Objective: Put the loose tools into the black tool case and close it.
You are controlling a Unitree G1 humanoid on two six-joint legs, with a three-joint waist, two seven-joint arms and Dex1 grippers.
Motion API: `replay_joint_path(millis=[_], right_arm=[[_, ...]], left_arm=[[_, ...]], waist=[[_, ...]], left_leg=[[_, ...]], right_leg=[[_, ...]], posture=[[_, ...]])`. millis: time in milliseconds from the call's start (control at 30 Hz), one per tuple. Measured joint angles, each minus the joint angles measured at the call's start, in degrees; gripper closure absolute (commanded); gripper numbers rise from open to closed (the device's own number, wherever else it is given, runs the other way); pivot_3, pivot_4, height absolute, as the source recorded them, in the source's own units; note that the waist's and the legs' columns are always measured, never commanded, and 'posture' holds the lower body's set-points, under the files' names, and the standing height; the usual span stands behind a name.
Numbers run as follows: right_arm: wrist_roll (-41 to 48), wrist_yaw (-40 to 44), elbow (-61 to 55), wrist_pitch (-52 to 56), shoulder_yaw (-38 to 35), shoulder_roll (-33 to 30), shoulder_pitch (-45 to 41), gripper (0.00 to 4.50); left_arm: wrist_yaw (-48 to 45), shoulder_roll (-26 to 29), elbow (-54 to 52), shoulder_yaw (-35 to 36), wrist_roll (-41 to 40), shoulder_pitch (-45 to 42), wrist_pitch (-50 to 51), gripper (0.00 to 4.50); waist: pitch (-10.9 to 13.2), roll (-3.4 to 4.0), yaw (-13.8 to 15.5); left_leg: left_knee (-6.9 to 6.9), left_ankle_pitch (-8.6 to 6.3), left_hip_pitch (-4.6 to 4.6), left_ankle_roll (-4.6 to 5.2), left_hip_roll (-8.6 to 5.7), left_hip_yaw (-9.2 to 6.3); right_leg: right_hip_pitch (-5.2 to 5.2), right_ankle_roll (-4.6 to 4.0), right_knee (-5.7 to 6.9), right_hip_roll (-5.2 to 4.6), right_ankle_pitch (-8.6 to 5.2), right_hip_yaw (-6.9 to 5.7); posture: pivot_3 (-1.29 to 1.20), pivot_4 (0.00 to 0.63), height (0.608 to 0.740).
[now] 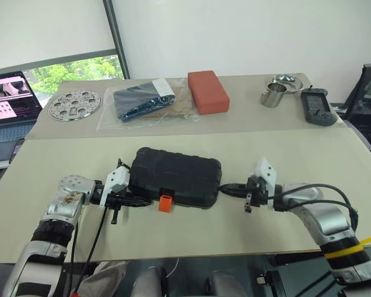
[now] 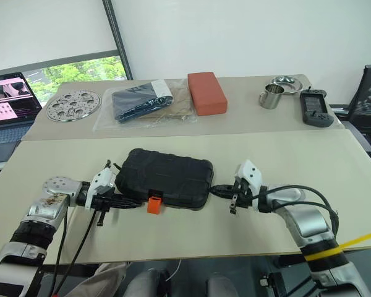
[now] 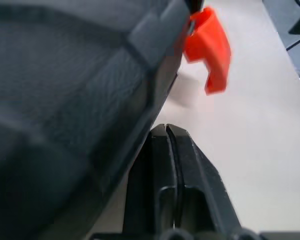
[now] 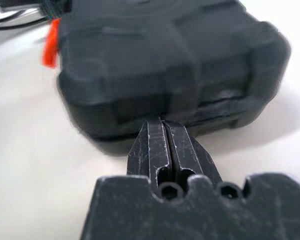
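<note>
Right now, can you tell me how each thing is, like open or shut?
Case: lid down, lying flat on the table.
Latch: sticking out from the front edge, looks not snapped down.
Left gripper: shut, at the case's left end.
Right gripper: shut, tips at the case's right end.
Laptop: open, screen on.
Cup: upright.

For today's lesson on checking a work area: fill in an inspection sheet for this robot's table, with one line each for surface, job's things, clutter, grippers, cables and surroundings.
Surface: two beige tables pushed together.
Job's things: black tool case lid down; orange latch sticking out from the front edge; loose tools: nothing seen.
Clutter: red-orange block, bagged dark bundle, perforated metal disc, metal cup, metal bowl, black handheld device, all on the far table.
Grippers: left gripper and right gripper shut, one at each end of the case.
Cables: black wires along both arms.
Surroundings: laptop, window.
</note>
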Motion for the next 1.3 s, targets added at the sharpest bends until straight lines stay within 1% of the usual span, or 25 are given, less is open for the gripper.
replay_joint_path(millis=[133,267,367,433,533,600,667,733,767,900,967,1000,1100,1233,1300], right_arm=[[-3.25,-3.30,8.35,-1.93,-1.80,3.28,-5.65,4.50],[-5.28,-3.51,11.45,-3.79,-2.34,3.49,-7.35,4.50],[-4.57,-0.92,10.23,-2.31,-3.05,1.38,-5.56,4.50],[-2.67,3.08,5.45,0.46,-3.78,-2.72,-1.51,4.50],[-1.01,6.88,-0.61,4.31,-4.70,-7.35,3.58,4.50],[-0.34,8.88,-4.08,5.93,-4.53,-8.92,6.24,4.50],[-0.09,9.45,-7.96,7.52,-3.86,-9.47,8.49,4.50],[-0.05,9.05,-11.21,9.42,-2.34,-8.61,9.86,4.50],[0.03,8.35,-12.86,11.01,-1.43,-7.14,10.17,4.50],[1.06,7.14,-15.82,14.28,0.13,-4.87,10.09,4.50],[1.13,6.01,-16.06,15.32,0.32,-3.27,9.20,4.50],[0.90,4.82,-15.36,15.45,0.47,-1.57,7.82,4.50],[-0.47,3.06,-12.97,15.40,1.31,0.71,4.70,4.50],[-3.72,-1.49,-5.20,12.85,0.77,3.65,0.46,4.50],[-6.36,-4.35,-0.35,10.25,-0.13,5.23,-2.10,4.50]], left_arm=[[1.53,-1.86,-2.87,-0.20,-0.04,0.97,1.48,4.45],[2.34,-1.93,-5.92,-0.25,-0.72,2.16,2.25,4.45],[2.42,0.00,-8.55,0.70,-2.03,3.83,3.46,4.45],[0.80,4.24,-12.26,1.83,-4.06,7.50,5.73,4.45],[-0.08,8.06,-16.15,4.01,-6.56,10.97,9.40,4.45],[-0.13,9.61,-17.11,5.52,-7.62,11.59,10.86,4.45],[0.39,10.50,-16.13,6.94,-8.12,11.44,11.42,4.45],[1.98,11.47,-11.86,8.12,-7.40,10.24,10.66,4.45],[3.68,11.48,-7.79,8.49,-5.93,8.46,9.09,4.45],[8.24,11.34,0.82,8.60,-1.89,3.76,4.77,4.45],[11.60,10.32,5.10,8.10,1.02,1.04,1.31,4.45],[13.71,8.29,6.89,7.47,2.80,-0.81,-0.65,4.45],[15.91,3.46,7.34,5.16,4.43,-2.76,-2.89,4.45],[17.22,-1.68,7.97,3.04,5.73,-4.72,-3.10,4.45],[16.59,-5.07,5.94,1.92,5.01,-4.61,-1.79,4.45]], waist=[[0.00,0.00,0.47],[0.00,0.01,0.65],[0.00,0.01,0.55],[0.00,0.02,0.45],[0.00,0.02,0.29],[0.01,0.01,0.26],[0.01,0.01,0.23],[0.02,-0.02,0.09],[0.02,-0.02,0.14],[0.03,-0.09,0.46],[0.02,-0.10,0.65],[0.02,-0.10,0.84],[-0.01,-0.17,0.92],[-0.01,-0.17,0.85],[-0.02,-0.16,1.09]], left_leg=[[0.05,0.00,0.00,0.00,-0.06,0.01],[0.03,-0.02,-0.07,0.03,-0.07,0.01],[-0.01,-0.02,-0.09,0.03,-0.05,0.01],[-0.22,-0.02,-0.07,0.01,-0.05,0.01],[-0.25,-0.03,-0.06,0.00,0.00,0.01],[-0.27,-0.04,-0.04,0.01,0.00,-0.01],[-0.26,-0.04,0.02,0.01,0.00,-0.01],[-0.26,-0.04,0.03,0.01,0.02,-0.04],[-0.26,-0.04,0.01,0.01,0.00,-0.05],[-0.25,-0.04,-0.20,0.02,-0.06,-0.02],[-0.23,-0.04,-0.25,0.03,-0.08,-0.02],[-0.21,-0.04,-0.26,0.03,-0.10,-0.02],[-0.18,-0.04,-0.34,0.02,-0.09,0.00],[-0.17,0.04,-0.39,-0.07,-0.12,0.02],[-0.12,0.10,-0.54,-0.13,-0.14,0.02]], right_leg=[[0.07,0.01,-0.01,-0.08,0.00,-0.05],[0.05,0.01,-0.06,-0.13,0.00,-0.08],[0.05,0.00,-0.09,-0.13,0.00,-0.07],[0.04,0.00,-0.20,-0.13,0.00,-0.01],[0.04,-0.01,-0.29,-0.10,-0.01,-0.01],[0.04,-0.01,-0.29,-0.11,-0.02,-0.02],[0.06,-0.01,-0.24,-0.13,-0.01,-0.01],[0.05,-0.02,-0.23,-0.10,0.00,-0.01],[0.00,-0.03,-0.19,-0.12,0.00,0.00],[-0.20,-0.02,-0.21,-0.15,0.01,0.00],[-0.25,-0.02,-0.21,-0.16,0.01,-0.01],[-0.27,-0.01,-0.19,-0.17,0.01,-0.02],[-0.33,0.00,-0.16,-0.13,0.02,-0.03],[-0.49,0.00,-0.03,-0.09,0.03,0.00],[-0.60,0.01,-0.01,-0.11,0.03,-0.02]], posture=[[0.00,0.150,0.740],[0.00,0.150,0.740],[0.00,0.150,0.740],[0.00,0.150,0.740],[0.00,0.150,0.740],[0.00,0.150,0.740],[0.00,0.150,0.740],[0.00,0.150,0.740],[0.00,0.150,0.740],[0.00,0.150,0.740],[0.00,0.150,0.740],[0.00,0.150,0.740],[0.00,0.150,0.740],[0.00,0.150,0.740],[0.00,0.150,0.740]])
